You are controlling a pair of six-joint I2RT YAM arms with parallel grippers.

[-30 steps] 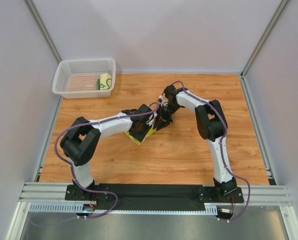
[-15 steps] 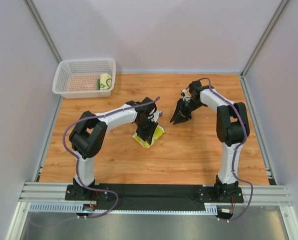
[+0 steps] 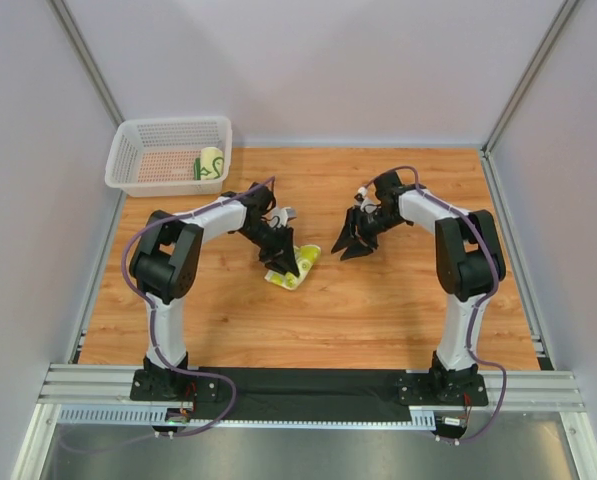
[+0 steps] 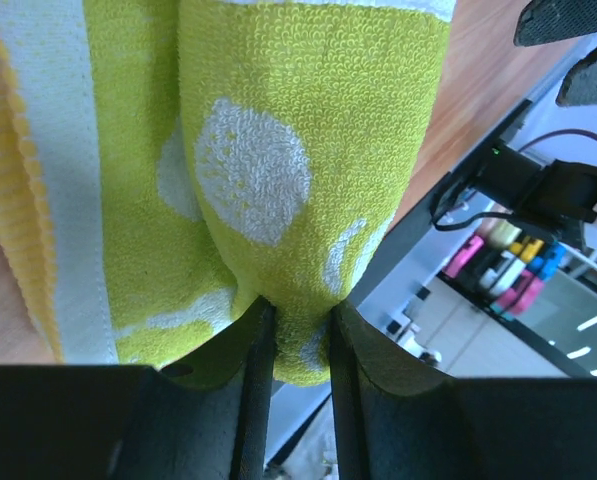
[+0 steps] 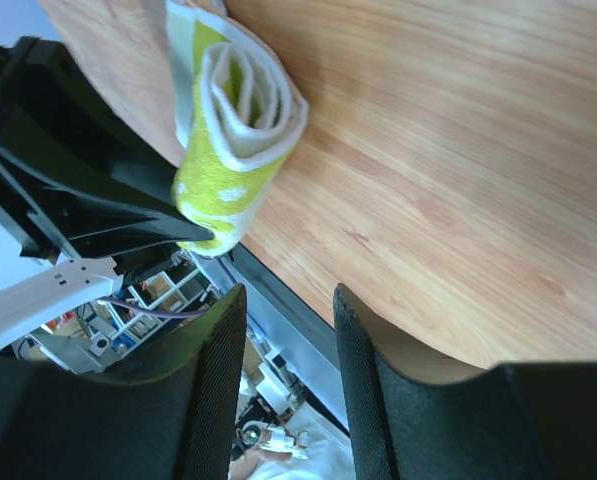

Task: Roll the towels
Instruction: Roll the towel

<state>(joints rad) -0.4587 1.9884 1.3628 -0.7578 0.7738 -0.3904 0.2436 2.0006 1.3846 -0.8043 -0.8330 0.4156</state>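
A lime-yellow towel [image 3: 305,264] with white spots lies rolled on the wooden table [image 3: 398,300] near the middle. My left gripper [image 3: 288,260] is at its left end. In the left wrist view the gripper [image 4: 296,312] is shut on a fold of the towel [image 4: 308,150]. My right gripper [image 3: 350,243] hangs open to the right of the roll, apart from it. The right wrist view shows the roll's spiral end [image 5: 243,105] beyond the gripper [image 5: 288,300], which has nothing between its fingers. A second rolled towel [image 3: 211,160] sits in the basket.
The white mesh basket [image 3: 168,125] stands at the back left corner of the table. Grey walls close in the table at the back and on both sides. A metal rail [image 3: 308,385] with both arm bases runs along the near edge.
My right gripper let go of the towel, drew back to the right and opened. My left gripper turned and stayed shut on the towel, which shifted slightly right.
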